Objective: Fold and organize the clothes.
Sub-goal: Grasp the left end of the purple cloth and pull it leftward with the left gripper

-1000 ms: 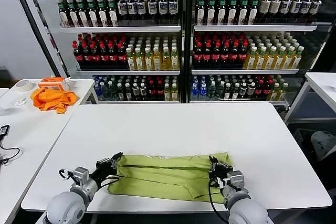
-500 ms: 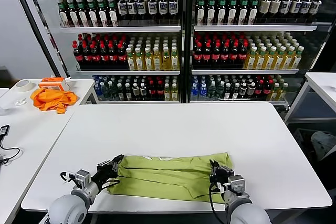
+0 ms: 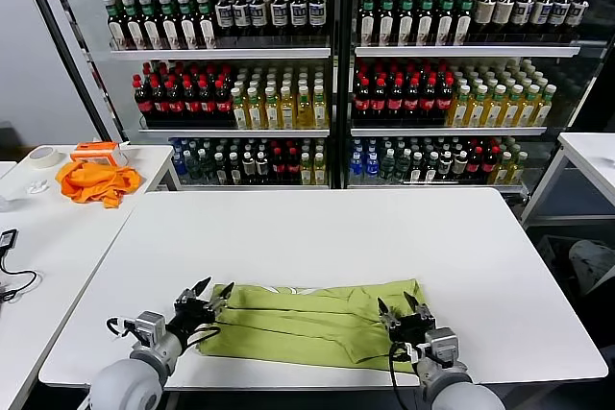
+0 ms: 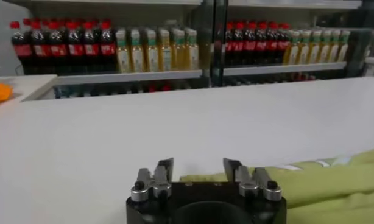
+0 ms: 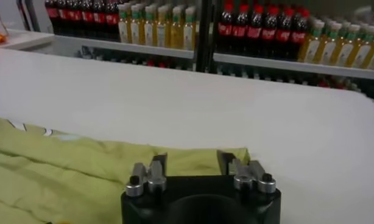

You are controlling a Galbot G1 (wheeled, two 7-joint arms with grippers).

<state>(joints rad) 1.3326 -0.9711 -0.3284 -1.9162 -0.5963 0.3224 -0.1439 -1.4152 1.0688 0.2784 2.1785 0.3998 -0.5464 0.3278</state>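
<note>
The lime-green T-shirt (image 3: 312, 324), the clothes, lies folded into a long band across the front of the white table (image 3: 317, 237). My left gripper (image 3: 213, 292) stands open at the band's left end, its fingers spread with nothing between them. At the right end my right gripper (image 3: 402, 303) is open too, just above the cloth. In the left wrist view the left gripper (image 4: 198, 165) shows bare table between its fingers, with green cloth (image 4: 321, 182) beside it. The right wrist view has the right gripper (image 5: 192, 159) over the shirt's folded corner (image 5: 83, 167).
An orange garment (image 3: 94, 181), a tape roll (image 3: 43, 155) and a cable (image 3: 12, 266) lie on the side table at the left. Drink shelves (image 3: 327, 74) stand behind the table. Another white table's corner (image 3: 591, 156) shows at the right.
Both grippers have opened and let go of the shirt's ends. The band has settled flat on the table, and both grippers have stayed nearly in place.
</note>
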